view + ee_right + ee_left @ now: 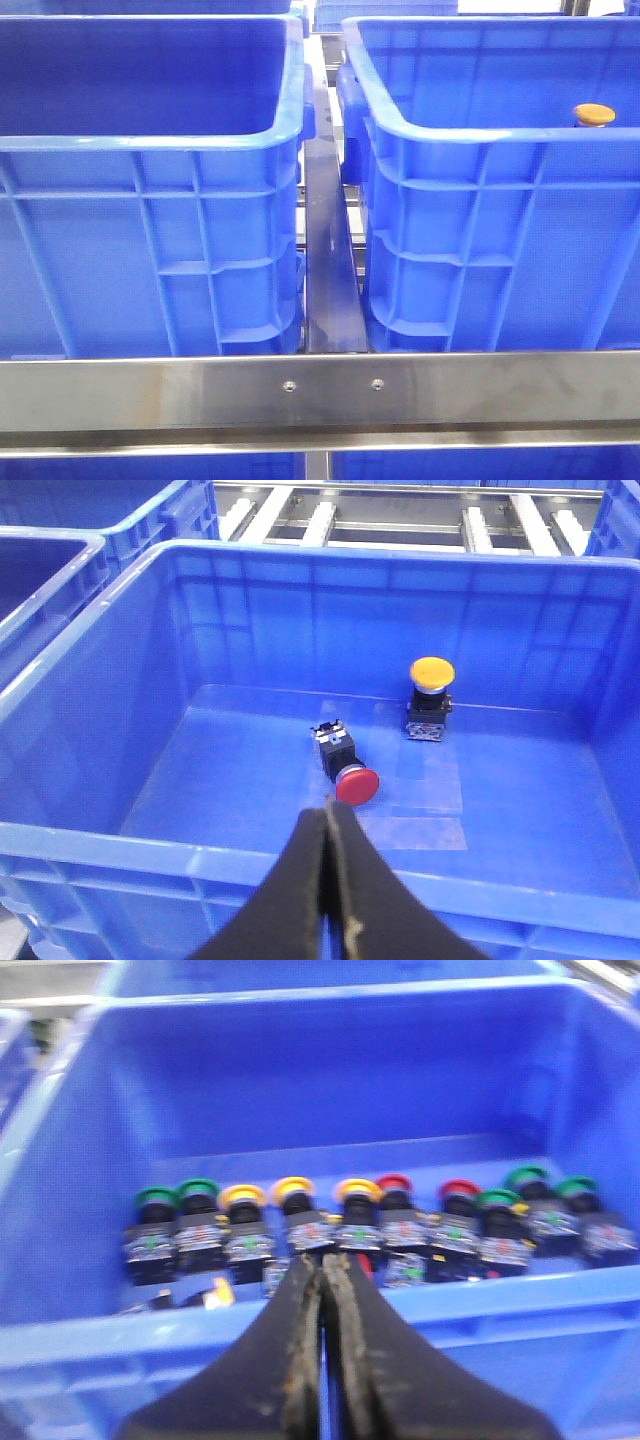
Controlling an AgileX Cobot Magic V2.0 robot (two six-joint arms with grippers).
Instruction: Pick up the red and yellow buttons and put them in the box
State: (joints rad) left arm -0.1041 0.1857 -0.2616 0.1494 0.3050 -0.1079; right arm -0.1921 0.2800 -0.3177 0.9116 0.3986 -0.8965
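Two glossy, ribbed blue plastic crates sat side by side behind a brushed steel rail (320, 390). The left crate (60, 1260) held a row of buttons (340, 1225) — yellow, red and green domed caps on dark, blocky stems. In the right crate (90, 750) a yellow button (431, 695) stood upright and a red button (348, 768) lay tipped over, near each other. The left gripper (322, 1290) and right gripper (328, 845) — worn black fingers — were pressed closed, holding nothing.
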